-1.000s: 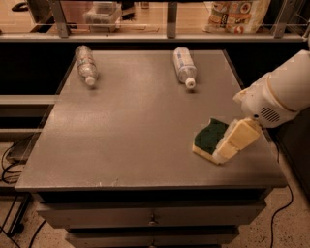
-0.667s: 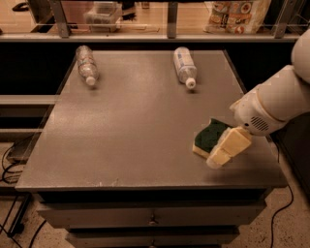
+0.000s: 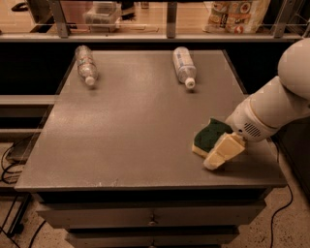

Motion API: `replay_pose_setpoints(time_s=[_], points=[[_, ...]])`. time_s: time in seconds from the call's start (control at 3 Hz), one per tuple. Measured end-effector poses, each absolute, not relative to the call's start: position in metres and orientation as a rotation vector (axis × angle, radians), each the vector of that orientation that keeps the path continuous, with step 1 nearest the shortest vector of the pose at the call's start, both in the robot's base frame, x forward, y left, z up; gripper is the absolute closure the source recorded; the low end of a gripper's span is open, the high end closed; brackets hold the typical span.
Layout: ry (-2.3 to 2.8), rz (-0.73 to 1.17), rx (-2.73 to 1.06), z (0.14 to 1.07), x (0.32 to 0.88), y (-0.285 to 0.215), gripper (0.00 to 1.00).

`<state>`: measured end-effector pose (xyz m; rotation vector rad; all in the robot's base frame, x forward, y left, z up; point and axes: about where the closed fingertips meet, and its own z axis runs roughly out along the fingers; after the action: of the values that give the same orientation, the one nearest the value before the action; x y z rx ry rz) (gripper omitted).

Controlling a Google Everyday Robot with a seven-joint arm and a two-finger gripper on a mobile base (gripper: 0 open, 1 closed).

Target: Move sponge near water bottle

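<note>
The sponge (image 3: 209,135), dark green on top with a pale yellow base, lies flat near the table's front right corner. My gripper (image 3: 222,152), cream-coloured, comes in from the right on the white arm (image 3: 276,104) and sits low at the sponge's front right edge, overlapping it. The water bottle (image 3: 86,65), clear and ribbed with a white cap, lies on its side at the table's far left, far from the sponge.
A second bottle with a white-and-blue label (image 3: 183,66) lies on its side at the far centre-right. The grey table (image 3: 126,131) has drawers below. A rail and a shelf with packages (image 3: 237,9) run behind it. Cables lie on the floor at left.
The arm has shifted left and down, bringing my gripper lower along the sponge's front right edge. The sponge and both bottles have not moved.
</note>
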<state>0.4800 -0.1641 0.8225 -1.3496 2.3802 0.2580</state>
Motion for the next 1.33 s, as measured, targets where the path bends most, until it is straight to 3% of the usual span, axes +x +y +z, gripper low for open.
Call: replay_pose_setpoints(time_s=[1.0,1.33], points=[[2.28,0.18,-1.452,0.882,0.501,-0.142,0.88],[2.125,0.116,-1.576,0.947,0.51,-0.118,1.0]])
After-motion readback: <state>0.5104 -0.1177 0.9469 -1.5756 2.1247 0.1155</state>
